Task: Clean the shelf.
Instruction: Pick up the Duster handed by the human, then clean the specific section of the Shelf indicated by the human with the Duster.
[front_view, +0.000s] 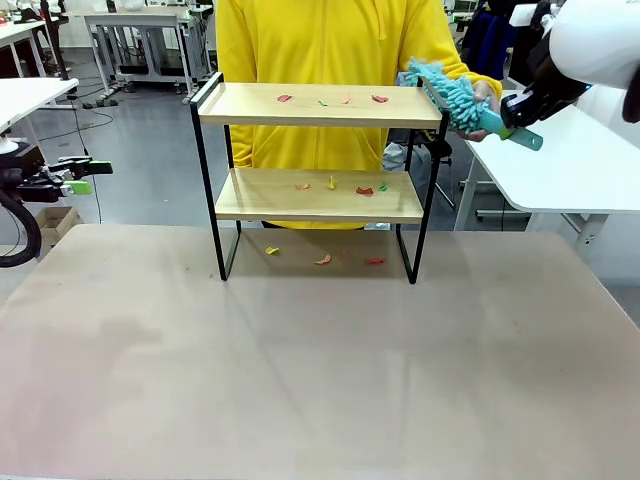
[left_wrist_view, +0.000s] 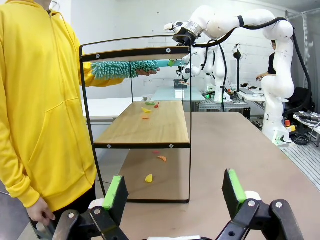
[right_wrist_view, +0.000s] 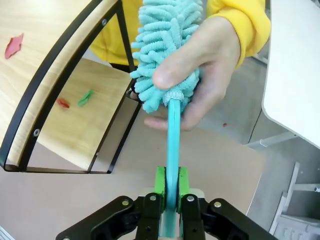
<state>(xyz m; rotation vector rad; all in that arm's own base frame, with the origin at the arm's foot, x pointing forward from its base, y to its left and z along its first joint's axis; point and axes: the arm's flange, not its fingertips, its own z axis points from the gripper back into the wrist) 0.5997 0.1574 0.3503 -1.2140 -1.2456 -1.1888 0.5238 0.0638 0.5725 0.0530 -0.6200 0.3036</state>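
Observation:
The shelf (front_view: 250, 105) stands at the far middle of the table, and its lower board (left_wrist_view: 150, 130) shows its top side in the left wrist view. Small coloured scraps (front_view: 380, 99) lie on both boards and on the table beneath. At the shelf's top right corner, a person's hand (right_wrist_view: 210, 65) holds the fluffy head of a teal duster (front_view: 455, 95). My right gripper (right_wrist_view: 170, 187) is shut on the duster's handle (right_wrist_view: 172, 135), and it also shows in the front view (front_view: 510, 115). My left gripper (left_wrist_view: 175, 195) is open and holds nothing, off the table's left edge (front_view: 88, 177).
The person in a yellow hoodie (front_view: 320, 40) stands right behind the shelf. A white side table (front_view: 580, 170) is at the right and another (front_view: 30, 95) at the far left. The brown tabletop (front_view: 320, 380) stretches bare in front of the shelf.

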